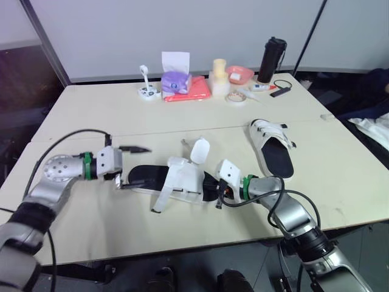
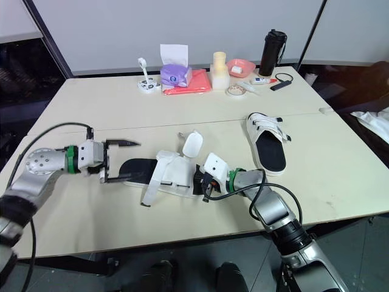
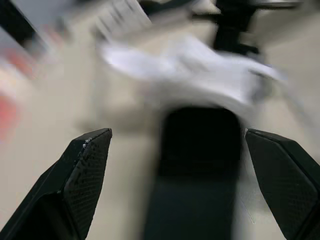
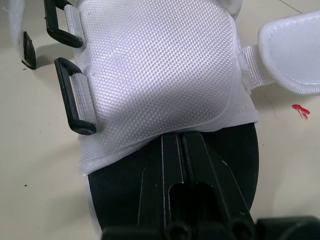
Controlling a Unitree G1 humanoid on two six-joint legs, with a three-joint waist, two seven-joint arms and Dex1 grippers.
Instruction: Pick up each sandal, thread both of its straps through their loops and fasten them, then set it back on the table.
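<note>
A sandal (image 1: pixel 176 176) with a black footbed and white upper lies on the table's near middle, toe toward my right arm. One strap (image 1: pixel 161 199) trails loose toward the front edge, and another flap (image 1: pixel 199 150) sticks up behind. Its two black loops (image 4: pixel 75 105) have white webbing through them. My left gripper (image 1: pixel 135 166) is open, and the heel (image 3: pixel 200 165) lies just ahead of its fingers. My right gripper (image 4: pixel 181 137) is shut, its tips resting on the footbed at the toe, against the white upper's edge. The second sandal (image 1: pixel 271 146) lies to the right with its straps across the upper.
At the back of the table are a black bottle (image 1: pixel 271 59), a purple tissue pack (image 1: pixel 176 81), a red cloth (image 1: pixel 191 91), a pink bowl (image 1: pixel 240 74) and a tape roll (image 1: pixel 236 97). The front table edge (image 1: pixel 182 246) runs close below the sandal.
</note>
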